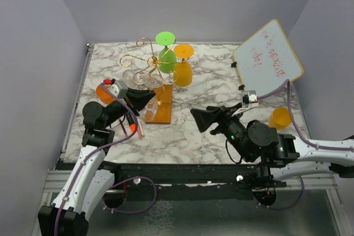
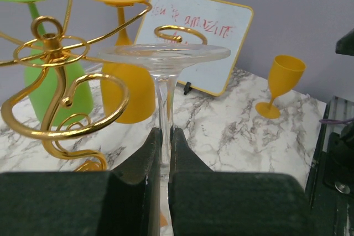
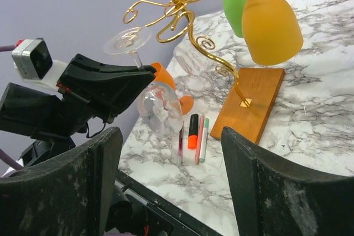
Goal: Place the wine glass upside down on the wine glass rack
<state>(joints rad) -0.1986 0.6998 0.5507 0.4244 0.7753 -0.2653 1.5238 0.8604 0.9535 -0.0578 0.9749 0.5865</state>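
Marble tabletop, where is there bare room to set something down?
Bare marble lies between the wine glass rack and the whiteboard, and along the middle of the near edge. It is crowded left of the rack's base: left gripper, clear wine glass, markers.

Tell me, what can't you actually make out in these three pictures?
- Left wrist view: fingers of the left gripper hide the bowl of the wine glass; only foot and stem show.
- Top view: the left arm covers most of an orange cup.
- Top, left wrist views: red writing on the whiteboard is too small to read.
- Left wrist view: those fingers also hide the wooden base of the wine glass rack.
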